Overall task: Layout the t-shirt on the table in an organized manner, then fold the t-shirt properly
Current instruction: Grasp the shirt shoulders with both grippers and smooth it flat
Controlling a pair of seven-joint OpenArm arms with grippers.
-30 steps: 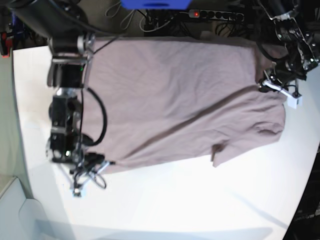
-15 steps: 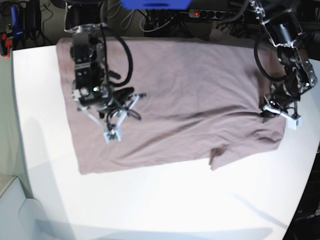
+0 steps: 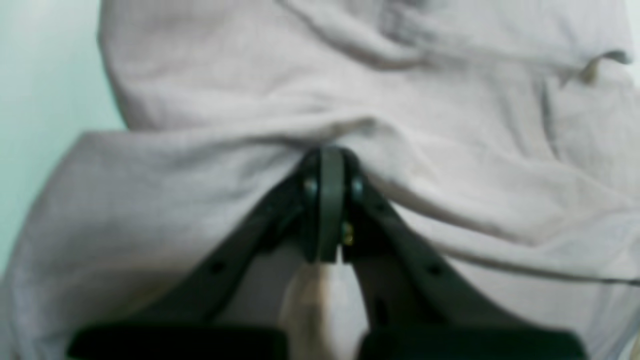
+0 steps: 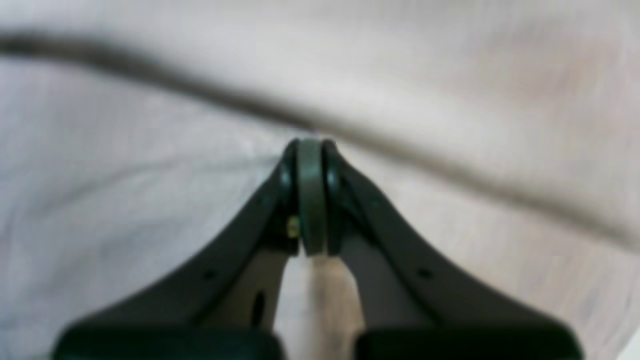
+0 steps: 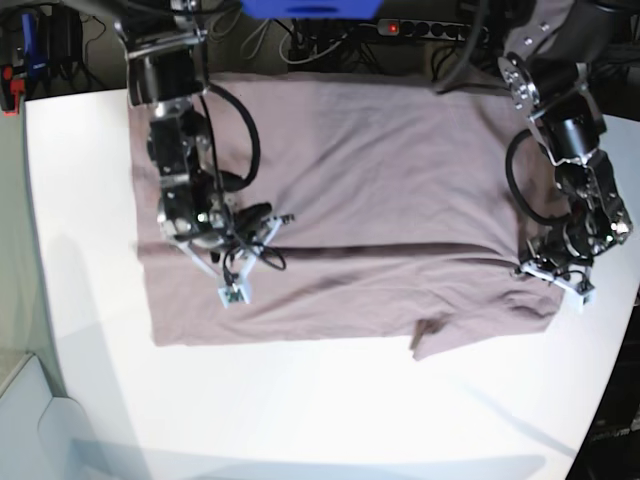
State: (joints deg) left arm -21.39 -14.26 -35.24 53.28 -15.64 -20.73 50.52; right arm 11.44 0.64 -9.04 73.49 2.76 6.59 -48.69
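Note:
The dusty mauve t-shirt point(image 5: 370, 160) lies spread across the far half of the white table point(image 5: 330, 410). A long crease runs across its middle. My right gripper point(image 5: 232, 290) is down on the shirt's left part, at the crease's left end. In the right wrist view it point(image 4: 310, 150) is shut, with cloth point(image 4: 150, 200) under the empty tips. My left gripper point(image 5: 568, 287) sits at the shirt's right edge. Its jaws point(image 3: 326, 160) are shut and empty against a bunched fold of the shirt point(image 3: 450, 150). The collar is not visible.
A black power strip point(image 5: 430, 30) and a blue object point(image 5: 310, 8) lie beyond the table's far edge, with cables around them. The table's curved right edge point(image 5: 615, 350) passes close to the left gripper. Bare white tabletop spans the front.
The right gripper left the shirt's near-left corner and moved back and right onto the cloth. The left gripper slid toward the front along the right edge. A crease formed across the shirt.

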